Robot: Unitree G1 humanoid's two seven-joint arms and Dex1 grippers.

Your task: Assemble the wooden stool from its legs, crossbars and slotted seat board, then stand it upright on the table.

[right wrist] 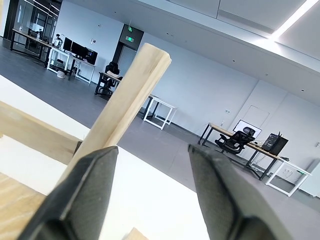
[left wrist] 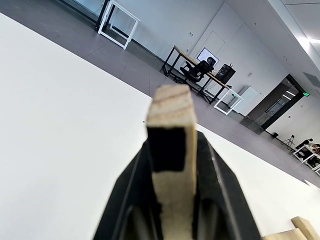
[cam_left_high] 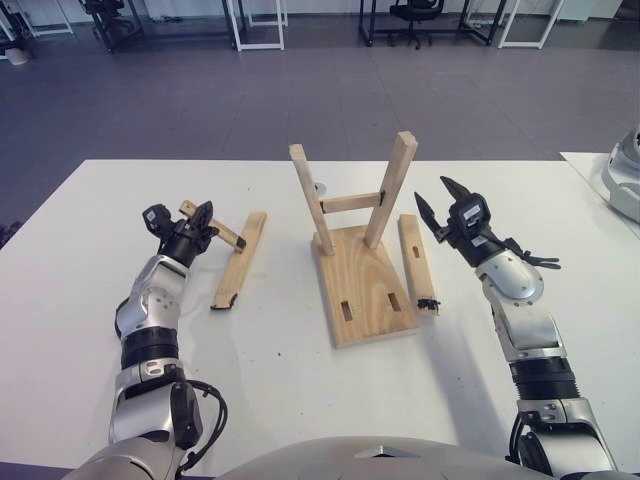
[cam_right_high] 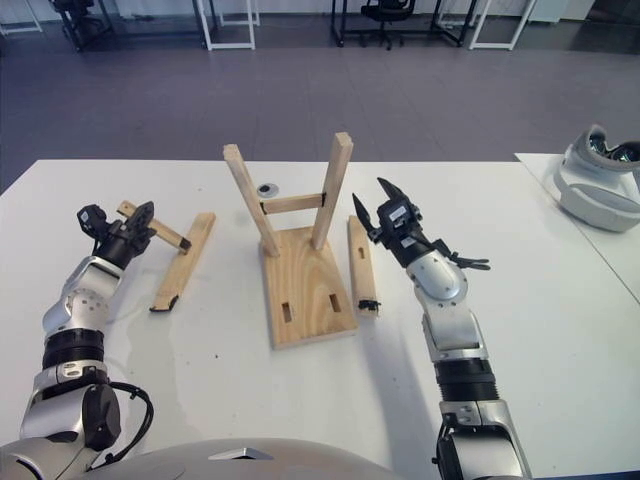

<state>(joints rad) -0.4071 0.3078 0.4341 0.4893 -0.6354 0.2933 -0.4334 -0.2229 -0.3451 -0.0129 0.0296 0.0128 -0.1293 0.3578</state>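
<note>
The slotted seat board [cam_left_high: 362,285] lies flat mid-table with two legs [cam_left_high: 392,188] standing up from its far end, joined by a crossbar [cam_left_high: 350,203]. A loose leg [cam_left_high: 412,262] lies along the board's right side, another loose leg [cam_left_high: 241,258] lies to its left. My left gripper [cam_left_high: 200,228] is shut on a short crossbar [cam_left_high: 212,225] near that left leg; the left wrist view has the crossbar [left wrist: 172,160] clamped between the fingers [left wrist: 220,195]. My right gripper [cam_left_high: 432,206] hovers open just right of the upright legs, its fingers [right wrist: 85,195] apart.
A small round metal piece [cam_right_high: 267,189] lies on the table behind the stool. A white headset [cam_right_high: 598,180] sits on a separate table at the far right. Bare tabletop [cam_left_high: 300,400] stretches in front of the board.
</note>
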